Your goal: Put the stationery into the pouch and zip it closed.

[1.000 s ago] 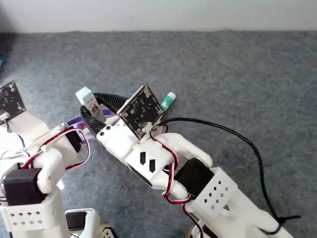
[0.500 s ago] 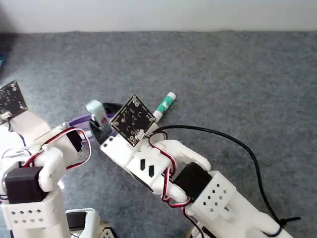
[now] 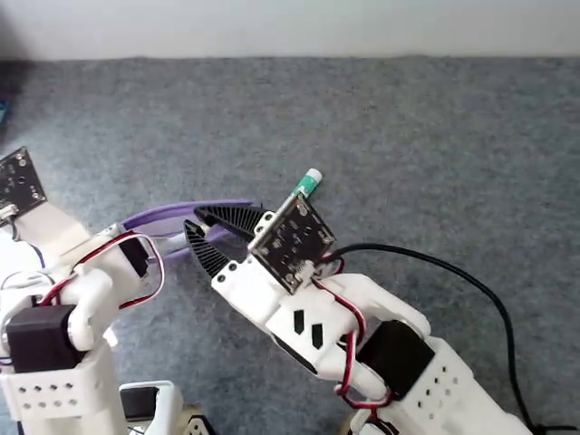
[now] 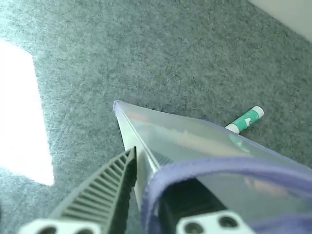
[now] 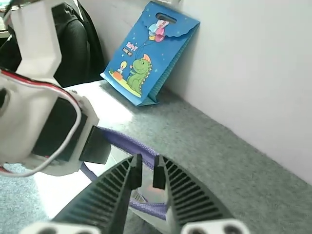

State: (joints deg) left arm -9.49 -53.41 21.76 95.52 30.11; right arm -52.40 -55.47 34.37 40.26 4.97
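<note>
Right gripper: released; I see its two black ribbed fingers a little apart with nothing between them, the tips over the pouch's mouth
Left gripper: grasping the pouch; the ribbed finger lies against the outside of the clear wall and the other jaw sits under the purple rim
Pouch: clear plastic with purple edging, lying on the carpet at the near left, between the two arms, with its mouth open
Pouch contents: through the wall in my left wrist view I see faint pink and green shapes; I cannot tell what they are
Glue stick: outside the pouch, flat on the carpet just to the right of it and a little farther off; whether the two touch I cannot tell
Glue stick label: green body with a white cap at its far end and white marks on the green, too small for me to read
Gift bag: blue, leaning on the wall in my right wrist view; it carries a green dinosaur, balloons on the flap and a few small words I cannot make out
Carpet: grey, reaching to the wall at the far edge
Cable: black, running from the right arm's wrist across the carpet to the near right
</note>
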